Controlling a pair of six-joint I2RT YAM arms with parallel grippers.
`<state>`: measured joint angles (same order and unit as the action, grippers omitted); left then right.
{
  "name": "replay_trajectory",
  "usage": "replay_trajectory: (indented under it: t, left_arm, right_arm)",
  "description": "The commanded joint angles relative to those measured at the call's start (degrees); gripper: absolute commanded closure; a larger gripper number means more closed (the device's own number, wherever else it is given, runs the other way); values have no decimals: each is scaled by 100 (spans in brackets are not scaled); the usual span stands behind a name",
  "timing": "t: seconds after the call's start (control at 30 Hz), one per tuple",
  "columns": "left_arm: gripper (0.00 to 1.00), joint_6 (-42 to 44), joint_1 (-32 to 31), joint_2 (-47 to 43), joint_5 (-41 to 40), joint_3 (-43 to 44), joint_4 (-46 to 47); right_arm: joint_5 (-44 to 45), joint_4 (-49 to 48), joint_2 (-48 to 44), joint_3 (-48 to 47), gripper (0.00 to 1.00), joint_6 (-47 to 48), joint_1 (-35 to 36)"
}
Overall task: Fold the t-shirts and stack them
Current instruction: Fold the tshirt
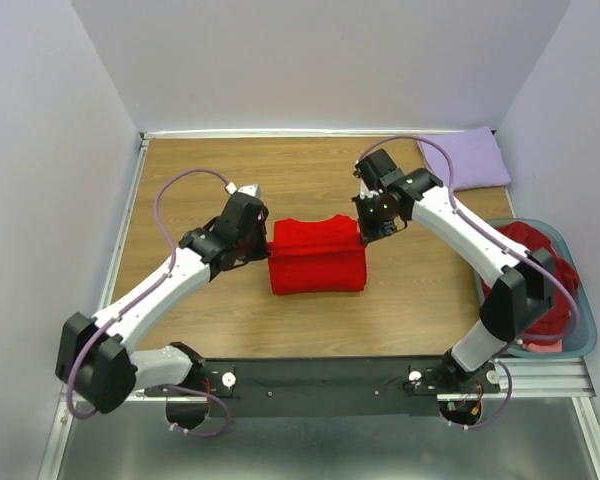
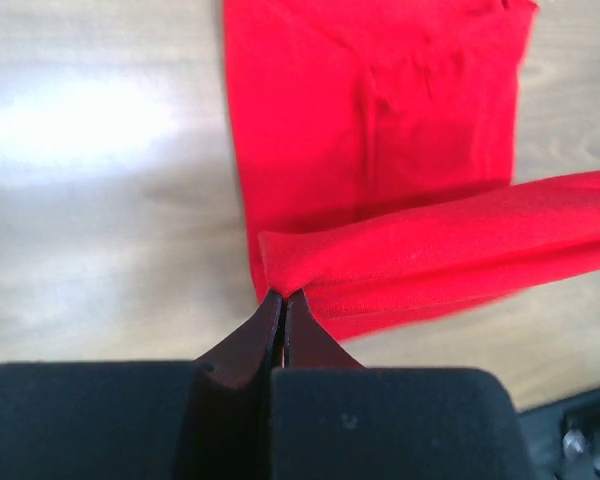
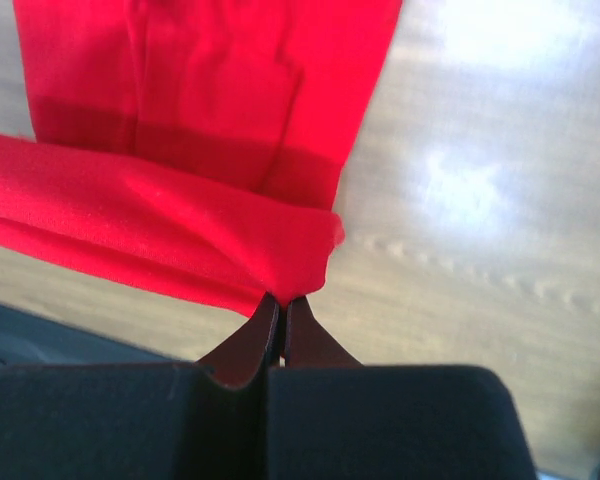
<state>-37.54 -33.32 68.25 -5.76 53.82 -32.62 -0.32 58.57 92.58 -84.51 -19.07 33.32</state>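
Observation:
A bright red t-shirt (image 1: 317, 256) lies partly folded mid-table. My left gripper (image 1: 263, 243) is shut on the shirt's left edge; in the left wrist view its fingertips (image 2: 283, 296) pinch a raised fold of the red cloth (image 2: 440, 250) above the flat part. My right gripper (image 1: 366, 236) is shut on the shirt's right edge; in the right wrist view (image 3: 283, 298) it pinches the same lifted fold (image 3: 160, 225). A pale lavender shirt (image 1: 465, 158) lies folded at the far right corner. Darker maroon shirts (image 1: 536, 270) are heaped in the basket.
A teal-blue plastic basket (image 1: 584, 345) stands at the right edge of the wooden table (image 1: 200, 190). White walls close in the back and sides. A black rail (image 1: 320, 380) with the arm bases runs along the near edge.

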Motion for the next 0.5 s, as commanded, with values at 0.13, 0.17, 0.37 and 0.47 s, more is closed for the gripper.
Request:
replay_trajectory:
  t: [0.13, 0.17, 0.37, 0.47]
  left_arm:
    - [100, 1090, 914, 1216, -66, 524, 616]
    - [100, 1143, 993, 1374, -31, 646, 669]
    - [99, 1355, 1258, 2719, 75, 1173, 1090]
    - [90, 1355, 1275, 3167, 14, 1428, 1214]
  right_arm:
    - [-223, -424, 1007, -514, 100, 580, -783]
    - [-345, -495, 1113, -575, 100, 597, -853]
    - [-566, -934, 2141, -716, 99, 606, -1187]
    - [-522, -1119, 2458, -821, 92, 519, -1249]
